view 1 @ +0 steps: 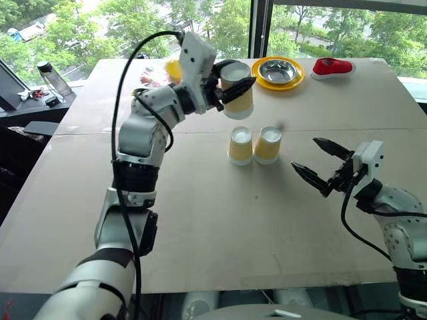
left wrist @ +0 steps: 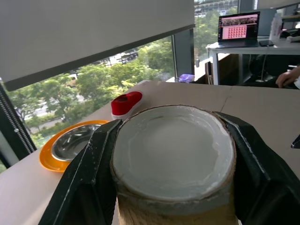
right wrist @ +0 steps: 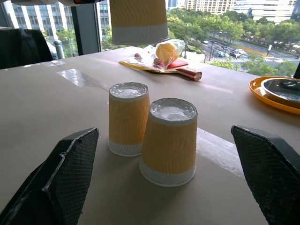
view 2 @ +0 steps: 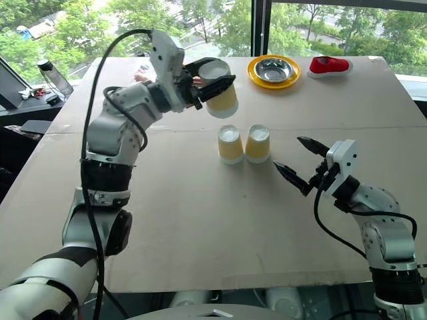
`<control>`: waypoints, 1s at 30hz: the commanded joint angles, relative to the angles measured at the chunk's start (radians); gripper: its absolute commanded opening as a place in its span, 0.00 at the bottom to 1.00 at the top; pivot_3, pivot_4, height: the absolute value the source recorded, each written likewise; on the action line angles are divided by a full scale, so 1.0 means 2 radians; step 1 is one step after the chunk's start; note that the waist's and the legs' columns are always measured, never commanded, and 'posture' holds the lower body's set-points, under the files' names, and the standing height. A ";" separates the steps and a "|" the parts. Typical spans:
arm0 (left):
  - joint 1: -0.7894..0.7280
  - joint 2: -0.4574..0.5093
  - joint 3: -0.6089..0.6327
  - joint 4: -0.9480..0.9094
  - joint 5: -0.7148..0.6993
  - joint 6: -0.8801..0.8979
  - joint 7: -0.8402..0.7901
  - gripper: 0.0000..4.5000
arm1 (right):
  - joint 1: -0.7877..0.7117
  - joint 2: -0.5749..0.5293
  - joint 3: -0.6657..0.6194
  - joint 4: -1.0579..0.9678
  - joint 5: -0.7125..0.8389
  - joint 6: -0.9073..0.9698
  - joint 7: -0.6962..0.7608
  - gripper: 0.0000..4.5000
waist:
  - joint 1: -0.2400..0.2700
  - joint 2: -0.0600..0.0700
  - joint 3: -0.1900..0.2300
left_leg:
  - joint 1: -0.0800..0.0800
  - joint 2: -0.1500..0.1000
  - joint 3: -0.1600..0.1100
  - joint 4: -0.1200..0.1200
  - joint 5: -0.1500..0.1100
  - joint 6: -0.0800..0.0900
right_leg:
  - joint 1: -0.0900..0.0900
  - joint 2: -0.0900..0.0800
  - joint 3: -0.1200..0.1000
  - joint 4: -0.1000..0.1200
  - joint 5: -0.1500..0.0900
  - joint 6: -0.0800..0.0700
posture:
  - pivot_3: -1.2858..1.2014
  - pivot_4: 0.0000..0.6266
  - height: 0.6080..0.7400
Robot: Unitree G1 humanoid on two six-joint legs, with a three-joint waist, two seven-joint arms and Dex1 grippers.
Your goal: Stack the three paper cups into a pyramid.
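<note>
Above the worktop [view 1: 200, 220], the left hand [view 1: 230, 90] is clamped on the third cup [view 1: 237, 92], held upside down in the air, above and behind the two base cups [view 1: 254, 145]. Those stand inverted, side by side and touching. The right hand [view 1: 321, 163] waits near them, fingers spread wide, holding nothing. The top placement is in hand: next, the cup must be centred over the seam between the bases, lowered level, then released gently.

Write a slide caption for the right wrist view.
Open fingers frame two upturned cups side by side; a third hangs above.
</note>
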 commanded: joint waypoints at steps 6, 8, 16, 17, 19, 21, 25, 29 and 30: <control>-0.030 -0.026 -0.017 0.068 0.032 -0.062 -0.048 0.53 | 0.026 0.008 -0.022 -0.060 0.017 0.002 -0.031 1.00 | 0.000 0.000 0.000 | 0.000 0.000 0.000 0.000 0.000 0.000 | 0.000 0.000 0.000 0.000 0.000 0.000 | 0.52 0.24 1.00; -0.034 -0.031 -0.016 0.081 0.038 -0.071 -0.048 0.53 | 0.032 0.007 -0.023 -0.063 0.021 0.000 -0.027 1.00 | 0.002 0.000 0.000 | 0.000 0.000 0.000 0.000 0.000 0.000 | 0.000 0.000 0.000 0.000 0.000 0.000 | 0.52 0.24 1.00; -0.039 -0.045 -0.010 0.101 0.047 -0.089 -0.049 0.53 | 0.032 0.011 -0.017 -0.073 0.037 0.003 -0.026 1.00 | 0.002 0.000 0.000 | 0.000 0.000 0.000 0.000 0.000 0.000 | 0.000 0.000 0.000 0.000 0.000 0.000 | 0.52 0.24 1.00; -0.038 -0.046 -0.010 0.098 0.047 -0.088 -0.050 0.53 | 0.031 0.011 -0.016 -0.074 0.038 0.004 -0.026 1.00 | 0.002 0.000 0.000 | 0.000 0.000 0.000 0.000 0.000 0.000 | 0.000 0.000 0.000 0.000 0.000 0.000 | 0.52 0.24 1.00; -0.034 -0.047 -0.011 0.093 0.049 -0.089 -0.053 0.53 | 0.029 0.011 -0.014 -0.075 0.040 0.005 -0.026 1.00 | 0.002 0.000 0.000 | 0.000 0.000 0.000 0.000 0.000 0.000 | 0.000 0.000 0.000 0.000 0.000 0.000 | 0.52 0.24 1.00; -0.029 -0.047 -0.012 0.089 0.051 -0.092 -0.054 0.53 | 0.024 0.012 -0.015 -0.076 0.042 0.006 -0.027 1.00 | 0.002 0.000 0.000 | 0.000 0.000 0.000 0.000 0.000 0.000 | 0.000 0.000 0.000 0.001 0.000 0.000 | 0.52 0.24 1.00; -0.023 -0.044 -0.012 0.084 0.053 -0.091 -0.053 0.53 | 0.019 0.014 -0.016 -0.074 0.043 0.002 -0.027 1.00 | 0.002 0.000 0.000 | 0.000 0.000 0.000 0.000 0.000 0.000 | 0.000 0.000 0.000 0.001 0.000 0.000 | 0.52 0.24 1.00; -0.015 -0.040 -0.011 0.079 0.055 -0.090 -0.050 0.94 | 0.016 0.015 -0.015 -0.071 0.044 0.000 -0.023 1.00 | 0.002 0.000 0.000 | 0.000 0.000 0.000 0.000 0.000 0.000 | 0.000 0.000 0.000 0.001 0.000 0.000 | 0.52 0.24 1.00; -0.014 -0.040 -0.011 0.078 0.054 -0.089 -0.049 0.99 | 0.015 0.016 -0.015 -0.069 0.044 -0.001 -0.022 1.00 | 0.002 0.000 0.000 | 0.000 0.000 0.000 0.000 0.000 0.000 | 0.000 0.000 0.000 0.001 0.000 0.000 | 0.52 0.24 1.00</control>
